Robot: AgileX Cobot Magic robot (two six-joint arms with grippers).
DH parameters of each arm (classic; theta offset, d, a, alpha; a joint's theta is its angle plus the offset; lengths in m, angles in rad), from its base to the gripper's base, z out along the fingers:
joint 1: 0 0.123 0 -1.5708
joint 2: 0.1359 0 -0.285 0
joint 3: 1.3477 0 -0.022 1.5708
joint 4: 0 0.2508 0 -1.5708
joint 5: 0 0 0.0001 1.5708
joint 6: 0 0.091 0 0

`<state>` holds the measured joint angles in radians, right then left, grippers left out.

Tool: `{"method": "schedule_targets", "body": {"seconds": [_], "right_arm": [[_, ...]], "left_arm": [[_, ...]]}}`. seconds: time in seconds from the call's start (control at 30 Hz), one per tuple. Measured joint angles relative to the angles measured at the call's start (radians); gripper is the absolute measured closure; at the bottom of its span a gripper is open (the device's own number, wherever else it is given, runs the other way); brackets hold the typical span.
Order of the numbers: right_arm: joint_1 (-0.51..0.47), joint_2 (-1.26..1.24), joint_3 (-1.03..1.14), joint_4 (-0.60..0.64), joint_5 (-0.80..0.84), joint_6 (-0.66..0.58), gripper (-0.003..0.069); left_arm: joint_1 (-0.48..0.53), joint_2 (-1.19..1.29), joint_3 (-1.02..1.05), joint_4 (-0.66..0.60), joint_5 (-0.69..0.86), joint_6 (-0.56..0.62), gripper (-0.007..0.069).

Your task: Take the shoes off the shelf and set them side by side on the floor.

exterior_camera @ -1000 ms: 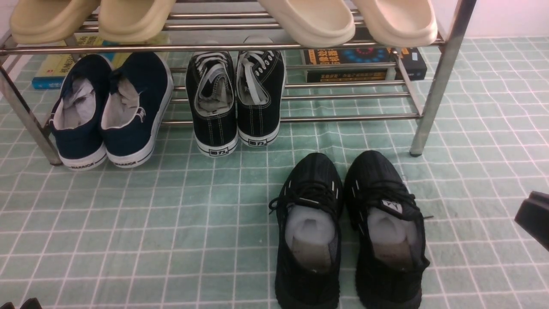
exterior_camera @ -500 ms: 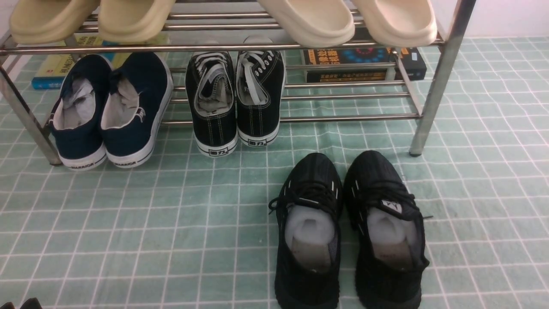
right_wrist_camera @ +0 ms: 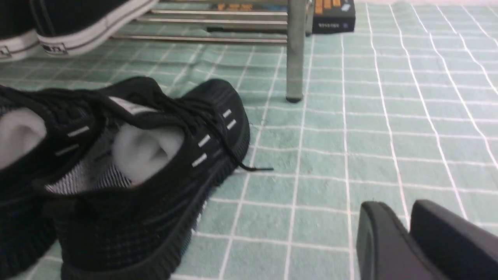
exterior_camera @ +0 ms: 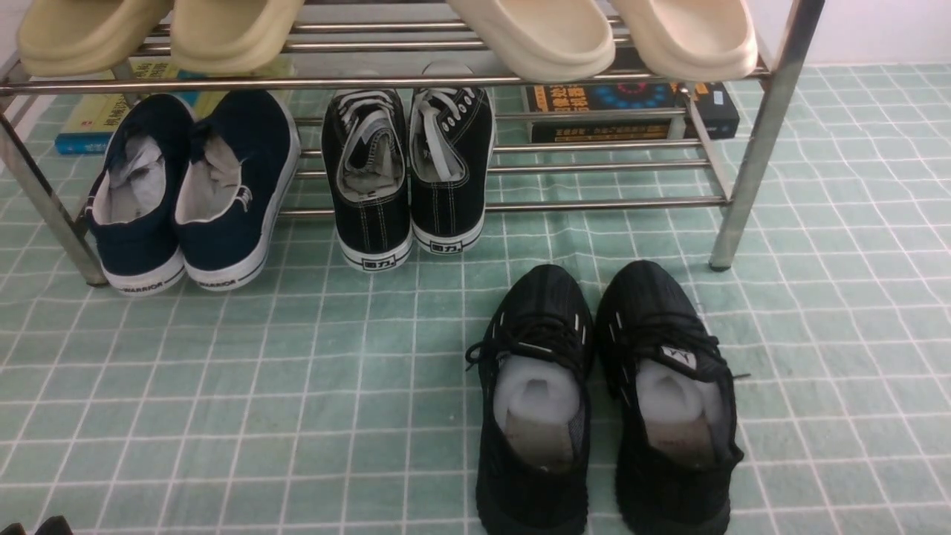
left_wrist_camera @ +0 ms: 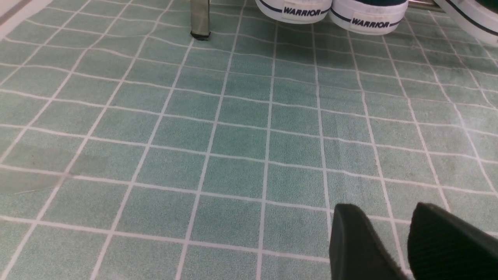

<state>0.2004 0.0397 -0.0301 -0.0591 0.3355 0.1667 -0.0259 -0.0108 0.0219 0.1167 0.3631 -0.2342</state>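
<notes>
Both black knit shoes stand side by side on the pale green gridded floor (exterior_camera: 223, 386), toes toward the shelf: the left shoe (exterior_camera: 535, 401) and the right shoe (exterior_camera: 672, 394), white foam showing inside each. The right wrist view shows the nearer shoe (right_wrist_camera: 155, 163) off to one side of my right gripper (right_wrist_camera: 404, 210), which is partly open, holding nothing and apart from it. My left gripper (left_wrist_camera: 389, 217) hovers over bare floor with its fingers slightly apart and holding nothing. The shelf (exterior_camera: 750, 148) of metal rods stands behind the shoes.
On the lower tier sit navy slip-ons (exterior_camera: 193, 186) and black canvas sneakers with white laces (exterior_camera: 409, 171). Beige slippers (exterior_camera: 535, 37) lie on the top tier. Books (exterior_camera: 631, 111) lie under the rack. A shelf leg (right_wrist_camera: 295, 50) stands just past the shoes.
My right gripper, seen at the right edge of the front view one second ago, has drawn back out of that view. The shoes have not moved.
</notes>
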Motion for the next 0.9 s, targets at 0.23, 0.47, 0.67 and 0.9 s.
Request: {"method": "schedule_targets", "body": {"seconds": [0.23, 0.47, 0.67, 0.9], "right_arm": [[-0.089, -0.050, 0.015, -0.001, 0.126, 0.000, 0.0511], [-0.171, -0.050, 0.033, -0.001, 0.094, 0.000, 0.0505], [-0.187, -0.050, 0.040, 0.003, 0.069, 0.000, 0.0501], [-0.187, -0.050, 0.040, 0.003, 0.067, 0.000, 0.0490]], "left_arm": [[0.000, 0.000, 0.000, 0.000, 0.000, 0.000, 0.0383], [0.000, 0.000, 0.000, 0.000, 0.000, 0.000, 0.0383], [0.000, 0.000, 0.000, 0.000, 0.000, 0.000, 0.0383], [0.000, 0.000, 0.000, 0.000, 0.000, 0.000, 0.0383]]}}
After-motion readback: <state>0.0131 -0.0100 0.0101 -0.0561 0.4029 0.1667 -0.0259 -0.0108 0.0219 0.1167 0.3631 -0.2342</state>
